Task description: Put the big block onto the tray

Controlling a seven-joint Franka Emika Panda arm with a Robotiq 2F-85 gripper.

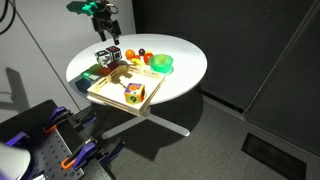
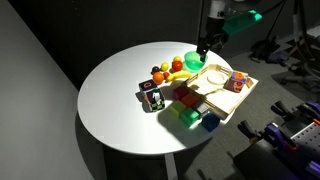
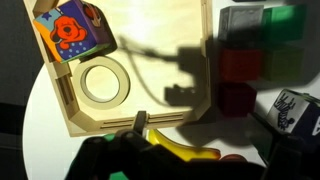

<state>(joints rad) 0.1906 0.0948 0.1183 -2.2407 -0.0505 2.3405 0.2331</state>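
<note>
The big block, a cube with yellow and orange-red picture faces, lies on the tan wooden tray near its front corner. It shows in both exterior views and at the top left of the wrist view. The tray has a roll of tape in it. My gripper hangs well above the table's far side, over the fruit beside the tray. It looks open and empty. In the wrist view its fingers are dark shapes at the bottom edge.
A green round dish, a banana and small fruits lie beside the tray. Red, green and blue blocks and a black-and-white patterned cube sit nearby. The round white table's edge is close.
</note>
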